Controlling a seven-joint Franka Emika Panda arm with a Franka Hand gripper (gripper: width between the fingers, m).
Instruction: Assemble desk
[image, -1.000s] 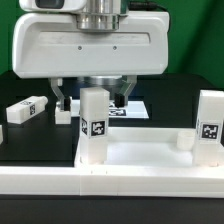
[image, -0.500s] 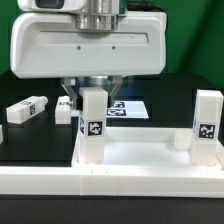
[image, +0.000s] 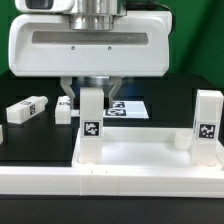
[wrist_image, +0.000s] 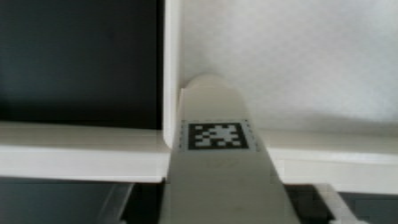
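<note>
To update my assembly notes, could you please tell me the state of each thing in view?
gripper: shut on the gripped leg.
gripped leg: upright at the tabletop's corner, exterior view's left.
second leg: upright, exterior view's right, free.
loose leg: lying on its side on the table.
tabletop: flat, rim up.

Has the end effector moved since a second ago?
Yes. The end effector has closed inward onto the upright leg standing at the tabletop corner.
</note>
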